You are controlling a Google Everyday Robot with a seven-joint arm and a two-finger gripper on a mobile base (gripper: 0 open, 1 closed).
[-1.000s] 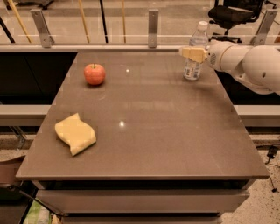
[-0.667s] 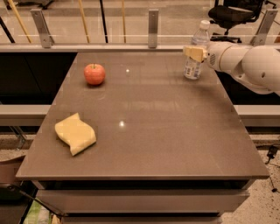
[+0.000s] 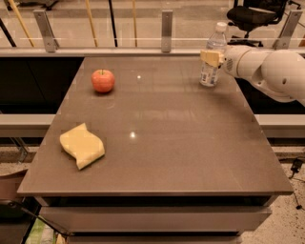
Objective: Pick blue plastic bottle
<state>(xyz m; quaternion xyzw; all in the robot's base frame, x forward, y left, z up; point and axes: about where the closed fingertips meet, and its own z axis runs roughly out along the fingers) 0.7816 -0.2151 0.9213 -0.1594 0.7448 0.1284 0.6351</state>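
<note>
The blue plastic bottle [image 3: 211, 66] stands upright near the table's far right edge; it is clear with a white cap and a white label. My gripper [image 3: 212, 57] reaches in from the right on the white arm [image 3: 267, 71] and sits at the bottle's mid-height, against its front. The bottle's base rests on the table [image 3: 181, 143].
A red apple [image 3: 103, 80] sits at the far left of the table. A yellow sponge [image 3: 82, 145] lies at the near left. A rail with metal posts [image 3: 166, 31] runs behind the table's far edge. An office chair [image 3: 255, 14] stands beyond it.
My gripper has shifted slightly right and closer onto the bottle. The bottle, apple and sponge have not moved.
</note>
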